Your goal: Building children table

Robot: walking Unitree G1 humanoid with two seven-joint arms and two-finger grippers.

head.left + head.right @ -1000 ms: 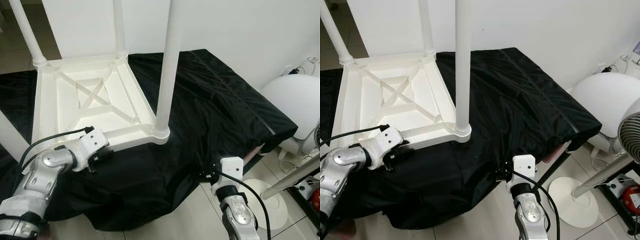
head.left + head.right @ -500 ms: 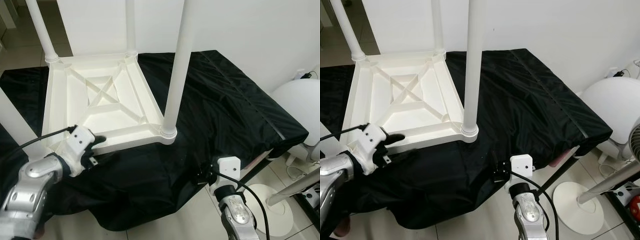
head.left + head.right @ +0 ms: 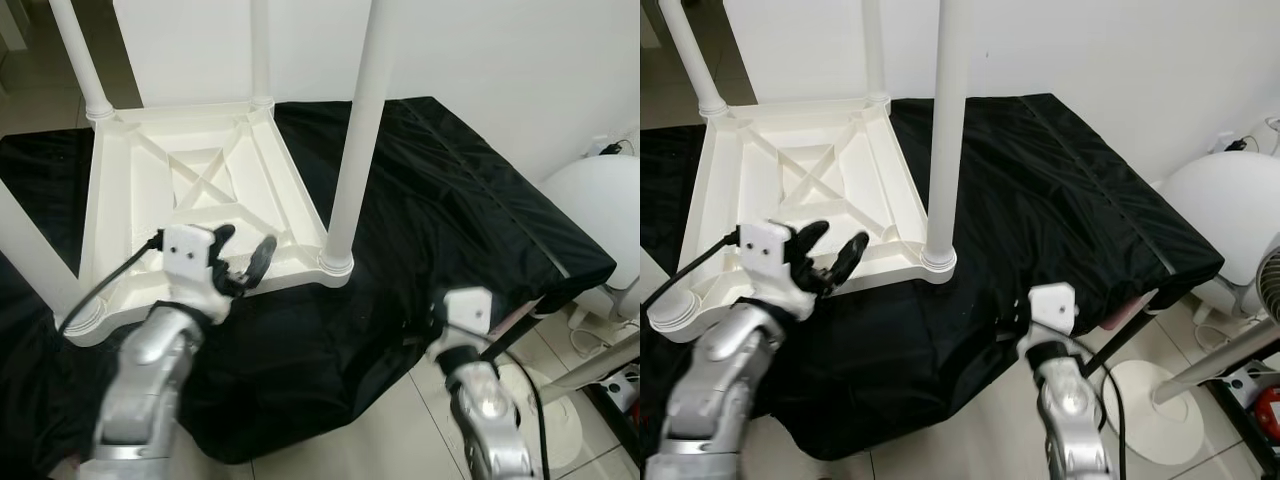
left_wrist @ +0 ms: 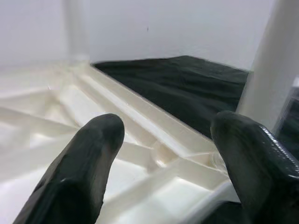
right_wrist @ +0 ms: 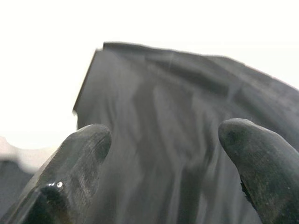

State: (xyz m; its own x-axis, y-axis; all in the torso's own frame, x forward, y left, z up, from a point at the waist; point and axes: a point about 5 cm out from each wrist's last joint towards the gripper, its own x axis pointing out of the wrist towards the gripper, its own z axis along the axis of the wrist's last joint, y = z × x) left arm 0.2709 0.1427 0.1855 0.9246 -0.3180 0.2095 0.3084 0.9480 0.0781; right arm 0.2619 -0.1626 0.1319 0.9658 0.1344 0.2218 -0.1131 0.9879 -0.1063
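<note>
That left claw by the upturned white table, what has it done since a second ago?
The left claw has risen from the black cloth at the table's near edge and now hovers open over its rim, holding nothing. The right claw stays open by the cloth's edge. The table with its legs up has not moved.

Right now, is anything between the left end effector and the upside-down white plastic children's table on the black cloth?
Nothing visible is. The left end effector hangs open just above the near edge of the upside-down white plastic children's table, with only air between its fingers and the ribbed underside. The nearest white table leg stands to its right, off that line.
</note>
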